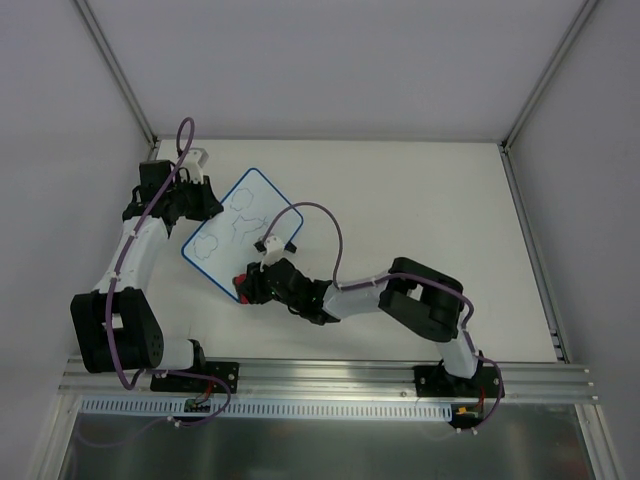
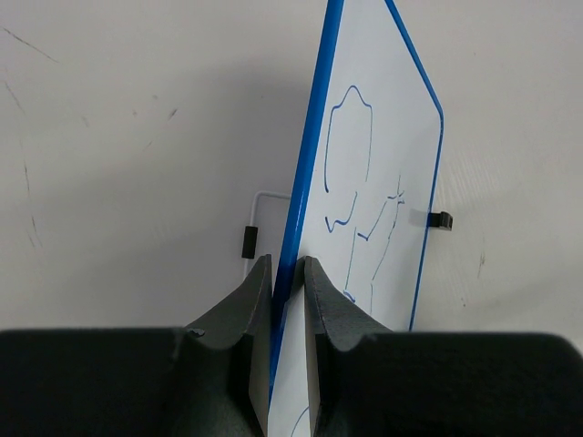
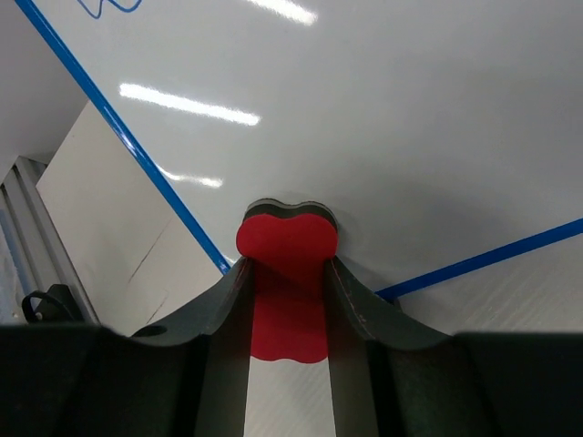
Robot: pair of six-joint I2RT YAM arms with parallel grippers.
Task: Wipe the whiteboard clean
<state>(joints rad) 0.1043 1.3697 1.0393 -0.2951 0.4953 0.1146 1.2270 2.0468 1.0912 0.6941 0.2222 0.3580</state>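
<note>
The whiteboard, white with a thin blue rim and blue line drawings, lies at the left middle of the table. My left gripper is shut on its far left edge; in the left wrist view the blue rim runs between the pinched fingers. My right gripper is shut on a small red eraser and presses it against the board's near corner. The right wrist view shows the bare white board surface and its blue rim just ahead of the eraser.
A white wire stand with black feet shows behind the board, and another black foot on its right side. Metal frame posts rise at the back corners. An aluminium rail runs along the near edge.
</note>
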